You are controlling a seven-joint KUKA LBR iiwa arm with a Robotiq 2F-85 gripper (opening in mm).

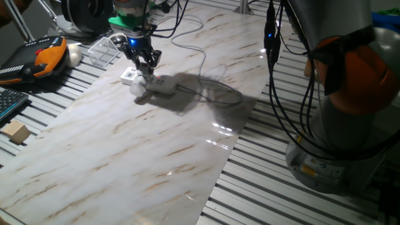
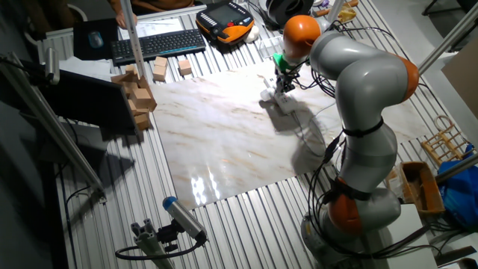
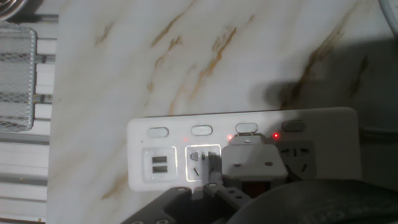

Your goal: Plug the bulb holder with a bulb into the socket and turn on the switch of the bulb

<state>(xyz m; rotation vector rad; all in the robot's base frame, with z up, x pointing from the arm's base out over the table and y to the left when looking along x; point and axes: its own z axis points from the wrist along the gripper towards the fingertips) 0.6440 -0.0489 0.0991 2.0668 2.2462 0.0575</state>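
Observation:
The socket, a long white power strip [image 1: 160, 83], lies at the far left of the marble board, and it fills the lower middle of the hand view [image 3: 161, 158]. The white bulb holder [image 3: 251, 159] sits plugged into an outlet of the strip, with its red button [image 3: 252, 185] just below it. The frosted bulb [image 1: 138, 90] shows as a white ball at the strip's near side. My gripper [image 1: 147, 64] grasps the holder between its jaws. One dark finger [image 3: 215, 179] stands beside the holder's left edge. The other finger is hidden in dark blur.
Two small red lights [image 3: 275, 135] glow on the strip. Its white cable [image 1: 203, 59] runs back across the board. A clear plastic box [image 1: 105, 50], an orange device [image 1: 47, 53] and a whitish ball [image 1: 74, 55] lie at the far left. A wooden block [image 1: 16, 132] sits left.

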